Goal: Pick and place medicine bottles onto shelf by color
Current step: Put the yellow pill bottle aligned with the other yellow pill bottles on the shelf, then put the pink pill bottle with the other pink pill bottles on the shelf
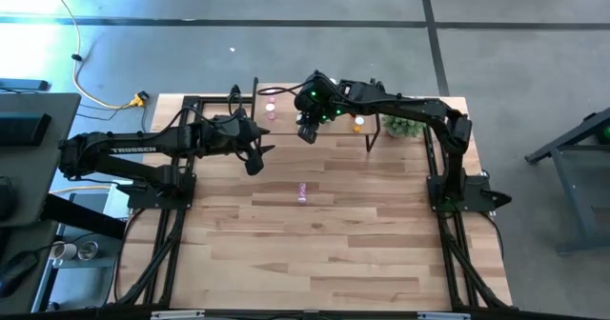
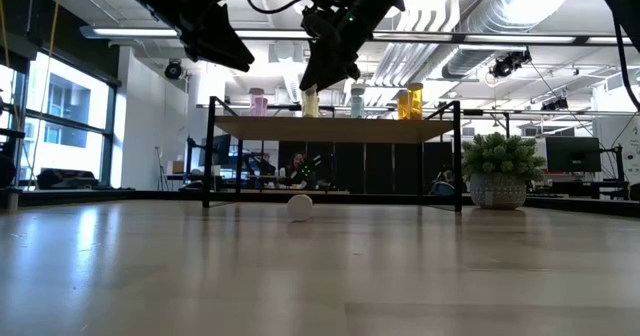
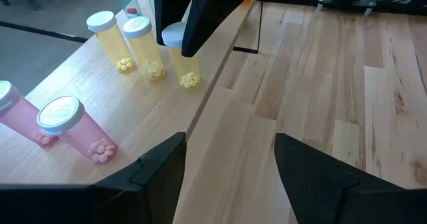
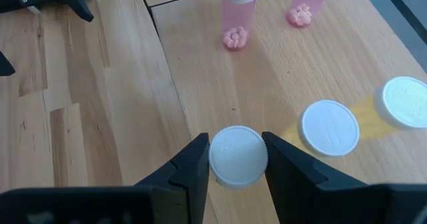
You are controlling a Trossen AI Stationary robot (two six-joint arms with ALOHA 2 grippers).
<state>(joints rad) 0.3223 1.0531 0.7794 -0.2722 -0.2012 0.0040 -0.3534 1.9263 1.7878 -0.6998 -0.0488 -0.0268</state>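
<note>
Yellow bottle (image 4: 238,155) clenched in right gripper (image 4: 237,159) on shelf (image 1: 324,130) at 12 o'clock | left gripper (image 1: 255,155) released, hovering | pink bottle (image 1: 302,193) on tabletop (image 1: 334,253) centre

Pale matt wood grain on the desk (image 1: 334,253) and shelf (image 3: 100,97); translucent glossy plastic bottles (image 3: 143,47), ribbed white caps (image 4: 238,155).

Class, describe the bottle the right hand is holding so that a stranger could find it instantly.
Find the raised wooden shelf at the table's far edge. Beside two standing yellow bottles, a third yellow bottle stands at the front edge. Only its white cap is pinched by the right hand.
</note>
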